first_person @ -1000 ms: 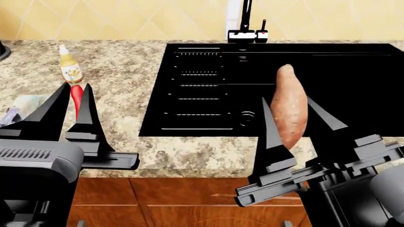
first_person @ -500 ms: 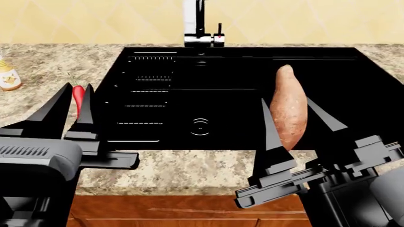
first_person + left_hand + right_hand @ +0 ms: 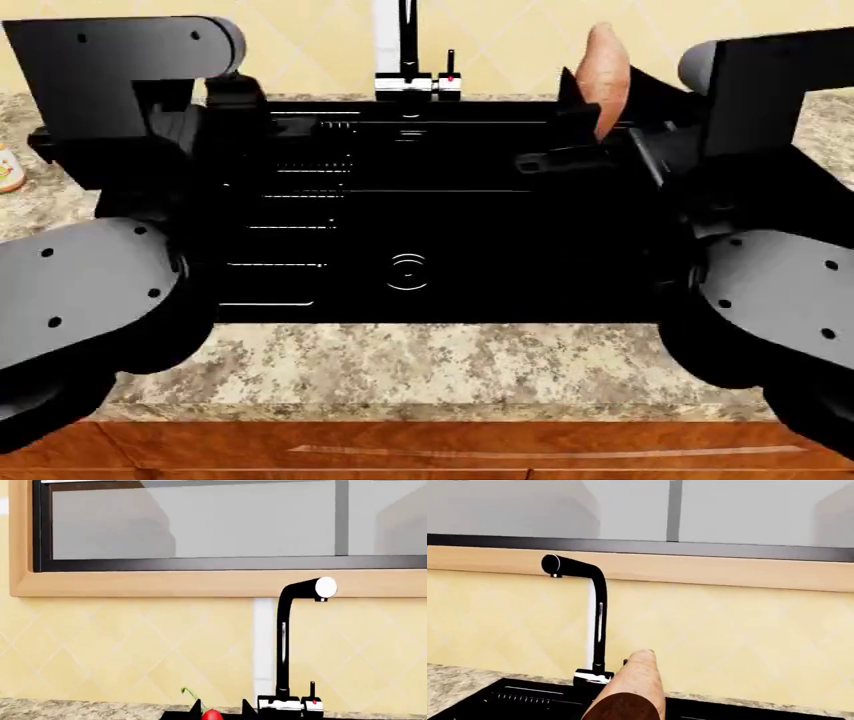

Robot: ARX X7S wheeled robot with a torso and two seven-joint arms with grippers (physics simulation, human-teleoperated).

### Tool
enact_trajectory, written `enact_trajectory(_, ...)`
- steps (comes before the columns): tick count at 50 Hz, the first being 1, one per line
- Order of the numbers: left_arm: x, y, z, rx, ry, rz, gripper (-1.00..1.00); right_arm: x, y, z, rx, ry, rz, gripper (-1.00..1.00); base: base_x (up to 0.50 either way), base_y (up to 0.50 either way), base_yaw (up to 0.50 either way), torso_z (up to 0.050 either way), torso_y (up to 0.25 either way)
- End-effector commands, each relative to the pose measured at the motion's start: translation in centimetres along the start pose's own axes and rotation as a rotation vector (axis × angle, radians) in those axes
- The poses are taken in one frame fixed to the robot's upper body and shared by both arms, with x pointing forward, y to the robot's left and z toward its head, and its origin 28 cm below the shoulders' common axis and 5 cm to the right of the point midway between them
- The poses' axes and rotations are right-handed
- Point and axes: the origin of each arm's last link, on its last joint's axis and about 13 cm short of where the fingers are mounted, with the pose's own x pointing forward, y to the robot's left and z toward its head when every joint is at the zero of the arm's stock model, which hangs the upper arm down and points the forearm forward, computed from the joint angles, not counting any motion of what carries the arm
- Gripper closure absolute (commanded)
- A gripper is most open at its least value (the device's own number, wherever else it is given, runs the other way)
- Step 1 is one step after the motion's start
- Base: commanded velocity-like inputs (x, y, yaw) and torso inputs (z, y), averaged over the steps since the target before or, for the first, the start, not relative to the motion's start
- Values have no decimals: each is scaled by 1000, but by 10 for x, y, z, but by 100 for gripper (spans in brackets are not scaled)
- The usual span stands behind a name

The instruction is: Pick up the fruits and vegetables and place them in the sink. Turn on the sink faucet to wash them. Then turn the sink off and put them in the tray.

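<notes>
The sink (image 3: 441,250) basin stood bare and open below both raised arms, its front edge meeting the granite desk (image 3: 427,365). One sweet potato (image 3: 603,75) stood upright, clamped between the right fingers (image 3: 587,120). One chili pepper (image 3: 212,714) sat between the left fingers (image 3: 221,710); their grip could not be confirmed. One sink faucet (image 3: 407,50) rose beyond the fingers.
</notes>
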Motion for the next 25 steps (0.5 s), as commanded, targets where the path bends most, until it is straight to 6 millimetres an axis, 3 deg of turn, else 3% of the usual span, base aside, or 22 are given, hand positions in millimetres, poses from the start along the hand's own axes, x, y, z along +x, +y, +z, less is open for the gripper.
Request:
enact_trajectory(1,81,-3,9,-41,109,95,100,84,-21,13,88,127,-99,100,0,0,0,0,0)
enact_trajectory(8,106,-2,-1,-22,177,142,100,109,-24,4,65,211,-149,100,0,0,0,0,0)
enact_trajectory(16,115,0,1,-17,195,173,100,115,-25,-2,86,229,-158,100,0,0,0,0,0)
enact_trajectory(25,119,7,-5,-24,216,210,100,112,-22,2,56,178,-140,100,467,-21,0,0,1)
